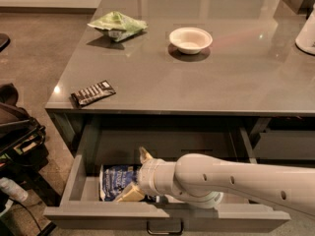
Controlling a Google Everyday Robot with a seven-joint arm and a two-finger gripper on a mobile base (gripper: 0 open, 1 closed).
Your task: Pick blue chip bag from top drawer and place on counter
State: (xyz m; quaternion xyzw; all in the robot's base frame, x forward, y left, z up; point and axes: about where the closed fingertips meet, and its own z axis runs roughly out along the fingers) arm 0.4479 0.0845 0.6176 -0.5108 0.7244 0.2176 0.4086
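Note:
The blue chip bag [114, 180] lies flat in the left part of the open top drawer [162, 218]. It is dark blue with white lettering. My gripper [137, 175] reaches in from the right on a white arm and is low inside the drawer at the bag's right end. Its two tan fingers are spread apart. One fingertip [144, 155] points up behind the bag and the other [129, 194] lies at the bag's front right corner. The arm hides the bag's right edge. The grey counter [221, 82] lies above the drawer.
On the counter are a light green bag [117, 24] at the back left, a white bowl [190, 39] in the middle, a black-and-white striped bar wrapper [93, 92] near the front left edge, and a white object [307, 33] at the right edge. Dark bags [17, 132] sit on the floor to the left.

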